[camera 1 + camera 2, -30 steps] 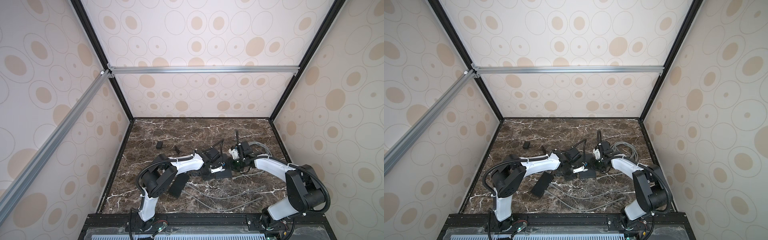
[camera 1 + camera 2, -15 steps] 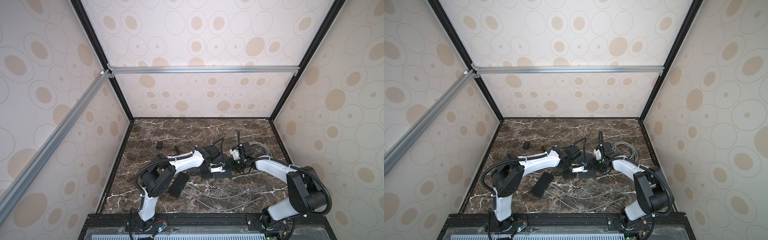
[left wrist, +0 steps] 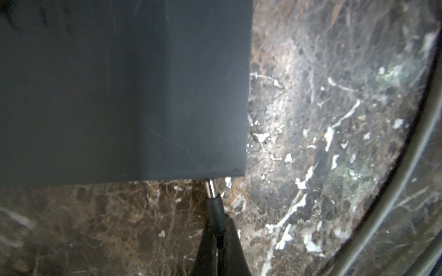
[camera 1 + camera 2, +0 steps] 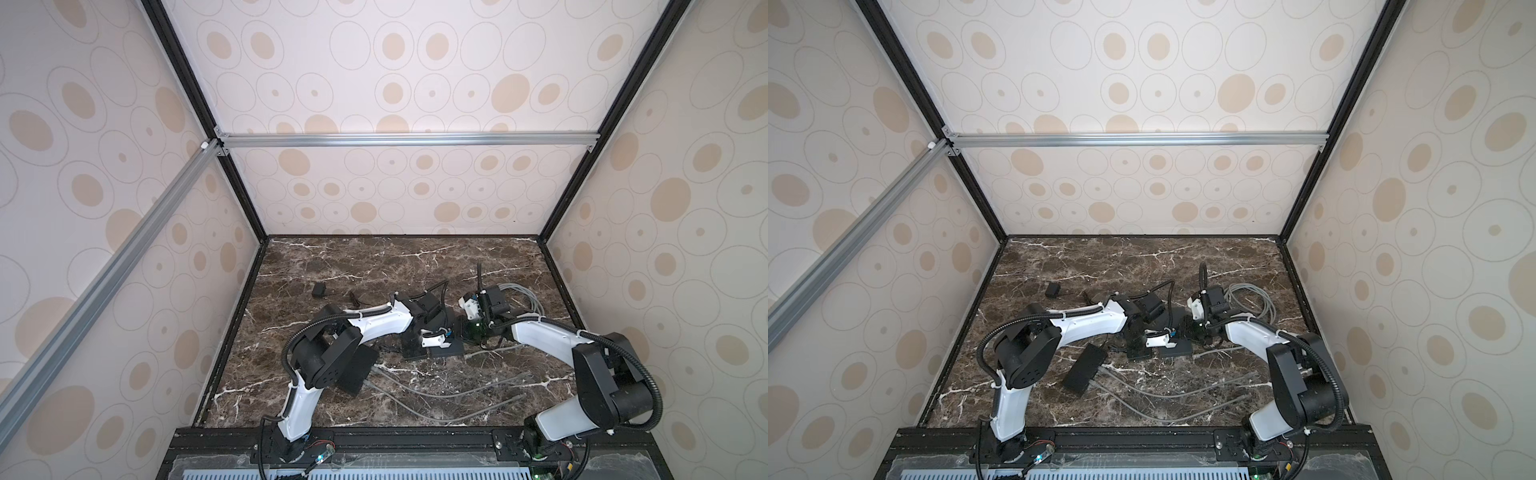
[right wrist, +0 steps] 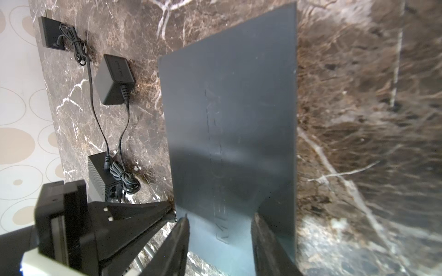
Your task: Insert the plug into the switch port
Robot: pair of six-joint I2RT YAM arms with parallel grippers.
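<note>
The switch (image 5: 229,119) is a flat dark grey box lying on the marble; it shows in both top views (image 4: 446,352) (image 4: 1177,352). In the left wrist view it (image 3: 119,90) fills the upper part. The plug (image 3: 216,210) has a black body and a metal tip that meets the switch's side edge, with part of the tip still showing outside. My left gripper (image 3: 218,239) is shut on the plug's body. My right gripper (image 5: 220,239) has its jaws apart, and both fingers (image 5: 265,243) lie over the switch's top face near its end.
A black power adapter (image 5: 114,78) and a small black box (image 5: 99,172) with bundled cable lie beside the switch. Another flat black box (image 4: 357,370) sits near the left arm. Grey cables (image 4: 449,392) run across the front, and a coil (image 4: 519,297) lies at the right.
Almost nothing has moved. Both arms hold their places at the switch, with only a slight shift of the left wrist.
</note>
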